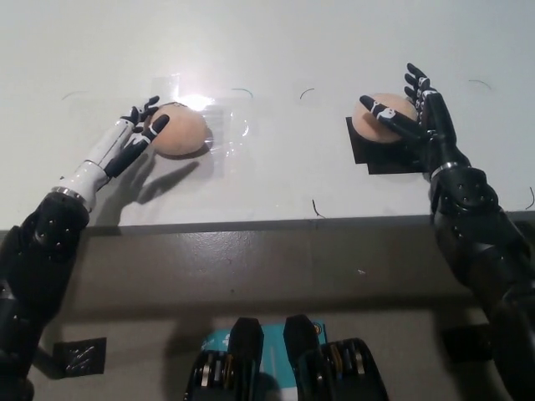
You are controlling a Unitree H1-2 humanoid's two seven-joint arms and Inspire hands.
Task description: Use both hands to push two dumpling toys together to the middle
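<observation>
Two tan dumpling toys lie on the white table (276,50). The left dumpling (180,129) rests on a clear plastic sheet, and my white left hand (134,140) is open with its fingertips against the toy's left side. The right dumpling (383,121) sits on a black square patch (393,157). My black right hand (418,117) is open and lies against the toy's right side, with one finger stretched over its top. Part of the right dumpling is hidden behind that hand.
The table's front edge (276,224) runs across the picture below both hands. Small pen marks (316,207) dot the surface between the toys. The stretch of table between the dumplings holds only the clear sheet (226,125).
</observation>
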